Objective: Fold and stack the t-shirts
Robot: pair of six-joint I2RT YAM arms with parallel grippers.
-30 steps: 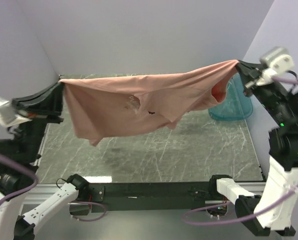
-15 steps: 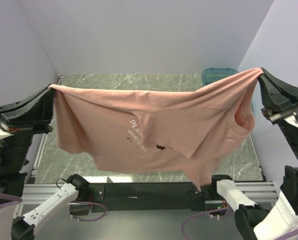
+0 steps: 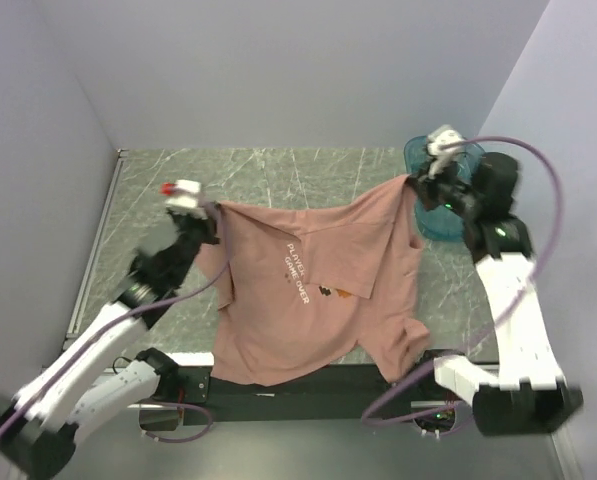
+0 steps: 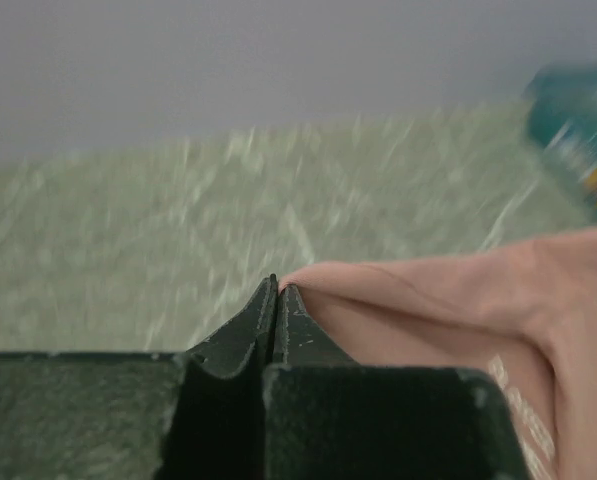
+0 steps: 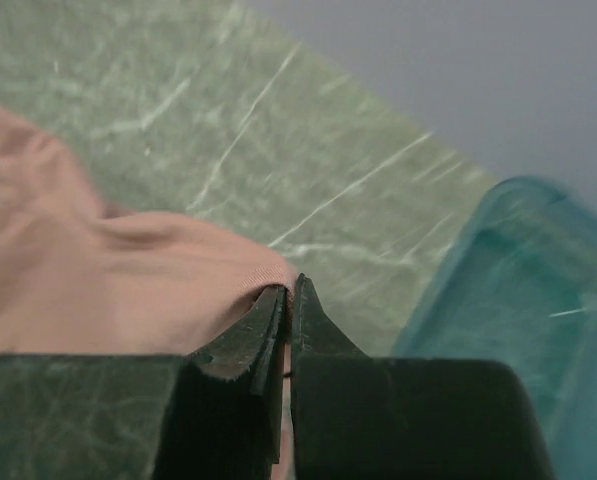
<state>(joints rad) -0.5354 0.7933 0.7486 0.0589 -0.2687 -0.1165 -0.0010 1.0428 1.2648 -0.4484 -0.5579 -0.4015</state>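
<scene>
left end effector (image 3: 215, 208), right end effector (image 3: 413, 181) clamped on t-shirt (image 3: 308, 310) | teal bin (image 3: 440, 226) beside right

Soft, even, bright light; shadows are faint. The overhead view is sharp apart from the smeared arms. Both wrist views show motion blur across the marble table (image 4: 178, 220) and teal bin (image 5: 518, 270).

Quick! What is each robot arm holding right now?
The left end effector is shut on one corner of the pink t-shirt.
The right end effector is shut on another corner of the pink t-shirt.
</scene>
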